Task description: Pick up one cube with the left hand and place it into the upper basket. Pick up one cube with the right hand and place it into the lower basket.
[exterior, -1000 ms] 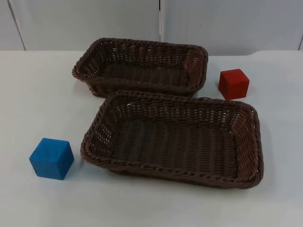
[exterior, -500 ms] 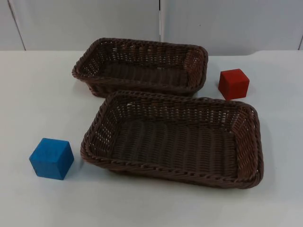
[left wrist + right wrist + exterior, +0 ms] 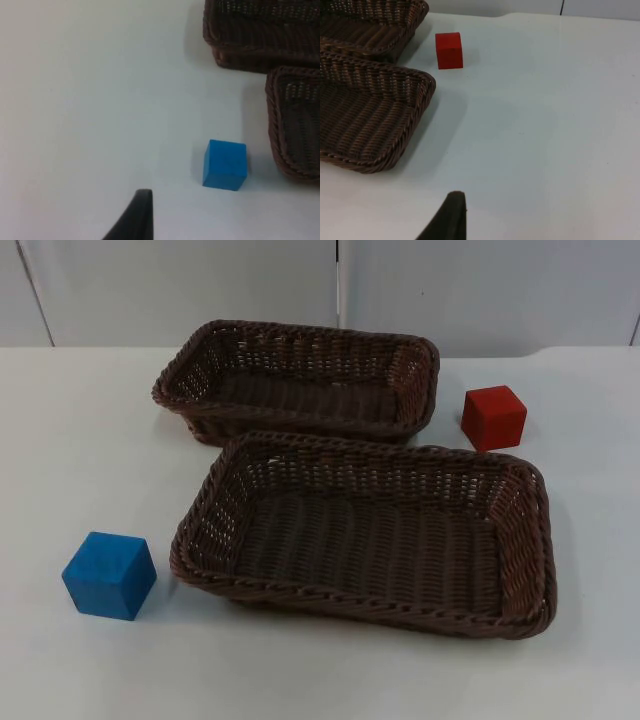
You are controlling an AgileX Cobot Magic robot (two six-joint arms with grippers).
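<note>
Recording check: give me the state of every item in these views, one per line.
upper basket: upright, nothing inside.
lower basket: upright, nothing inside, close in front of the upper one.
blue cube: on the table, left of the lower basket, ungrasped.
red cube: on the table, right of the upper basket, ungrasped.

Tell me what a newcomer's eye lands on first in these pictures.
Two dark brown woven wicker baskets, the upper basket set behind the lower basket, fill the middle of the white table. A bright blue cube sits just left of the lower one, and a red cube stands right of the upper one, both outside the baskets.
</note>
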